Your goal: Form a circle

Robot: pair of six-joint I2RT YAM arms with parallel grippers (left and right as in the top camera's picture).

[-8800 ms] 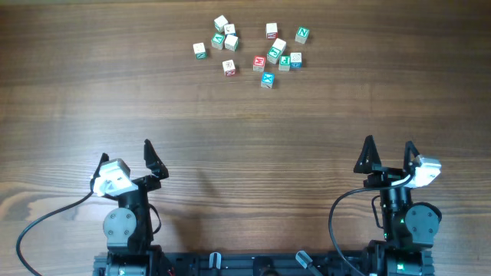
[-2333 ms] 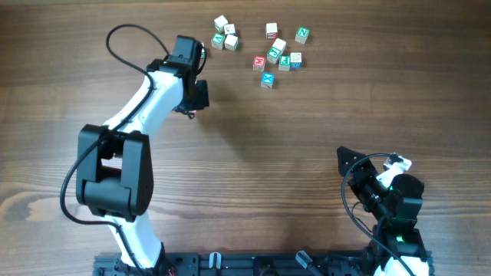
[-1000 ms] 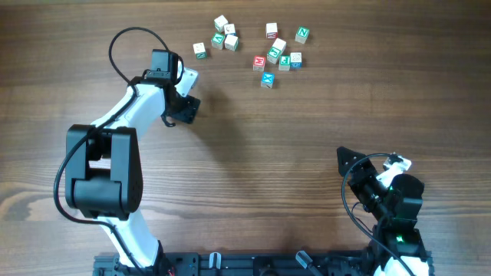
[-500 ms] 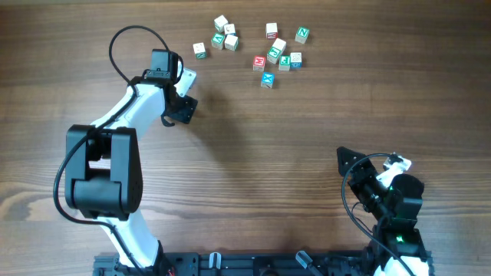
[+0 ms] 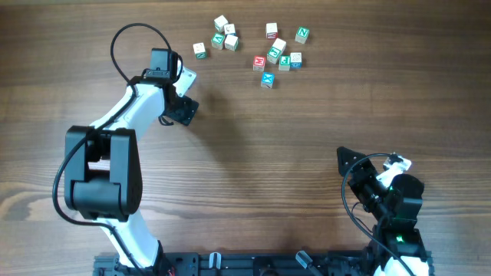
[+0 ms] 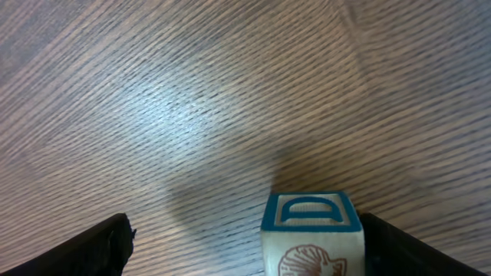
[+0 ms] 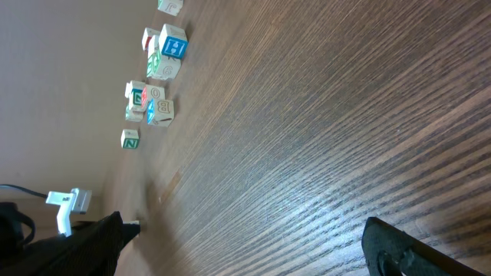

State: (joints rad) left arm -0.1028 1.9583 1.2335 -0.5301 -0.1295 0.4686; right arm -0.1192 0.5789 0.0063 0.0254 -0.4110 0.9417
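Now the left arm (image 5: 134, 107) stretches forward over the worktop (image 5: 253, 153), elbow bent, and the left pincer (image 6: 244, 241) hangs released, jaws wide, around the blue-faced letter cube (image 6: 311, 218) standing just beside one finger, near the other scattered cubes (image 5: 265, 50), while the right arm (image 5: 391, 203) is folded by its base, right pincer (image 7: 249, 241) also released.

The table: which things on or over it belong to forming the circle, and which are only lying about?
For the job: blue-topped letter cube; open left claw, either side of it; scattered letter cubes.
Not in use: open right claw, parked; wooden table.
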